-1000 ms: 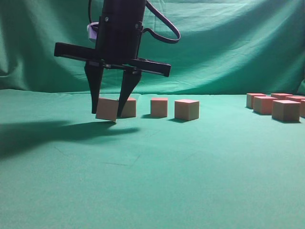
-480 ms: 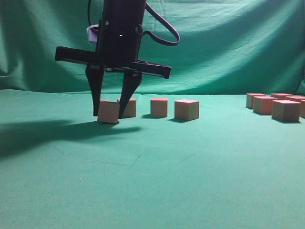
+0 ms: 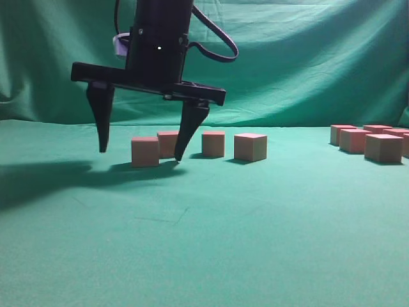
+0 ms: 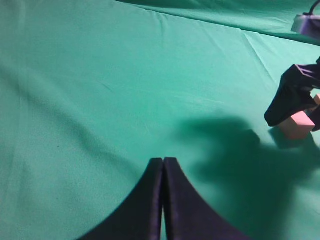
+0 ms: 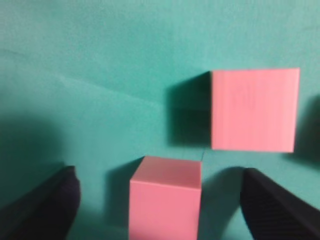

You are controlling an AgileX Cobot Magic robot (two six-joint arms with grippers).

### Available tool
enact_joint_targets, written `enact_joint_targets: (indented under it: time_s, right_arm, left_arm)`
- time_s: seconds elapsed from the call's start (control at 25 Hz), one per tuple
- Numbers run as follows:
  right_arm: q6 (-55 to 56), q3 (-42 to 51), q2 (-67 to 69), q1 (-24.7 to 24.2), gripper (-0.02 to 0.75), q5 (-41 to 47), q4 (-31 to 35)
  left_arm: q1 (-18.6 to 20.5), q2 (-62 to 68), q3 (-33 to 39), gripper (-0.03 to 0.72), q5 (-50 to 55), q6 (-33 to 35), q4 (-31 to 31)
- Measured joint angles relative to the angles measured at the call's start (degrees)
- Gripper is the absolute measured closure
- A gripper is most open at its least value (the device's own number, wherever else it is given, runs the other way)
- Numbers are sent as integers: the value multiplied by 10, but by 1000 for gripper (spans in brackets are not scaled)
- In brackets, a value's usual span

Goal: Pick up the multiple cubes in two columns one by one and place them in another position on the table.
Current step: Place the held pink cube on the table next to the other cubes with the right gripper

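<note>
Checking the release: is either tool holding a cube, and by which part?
Nothing is held. The right tool stands open astride the small salmon-pink cube, fingers clear of its sides; the left tool is shut, empty.

A green cloth backdrop [image 3: 307, 57] hangs behind the scene in the exterior view, draped in soft folds and creases that run mostly downward and slantwise. It fills the whole upper part of that view from edge to edge. Its lower edge meets the flat surface along a nearly straight horizontal line. The left part lies in deeper shade.
</note>
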Motion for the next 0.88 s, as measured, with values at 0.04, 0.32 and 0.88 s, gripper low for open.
enact_joint_targets:
  time_s: [0.04, 0.32, 0.88]
  right_arm:
    - [-5, -8, 0, 0, 120, 5, 0]
    - [-42, -118, 4, 0, 98, 74, -29]
    - [-124, -185, -128, -6, 156, 91, -50]
  left_arm:
    - [0, 0, 0, 688, 0, 0, 0]
    - [0, 0, 0, 688, 0, 0, 0]
    - [0, 0, 0, 688, 0, 0, 0]
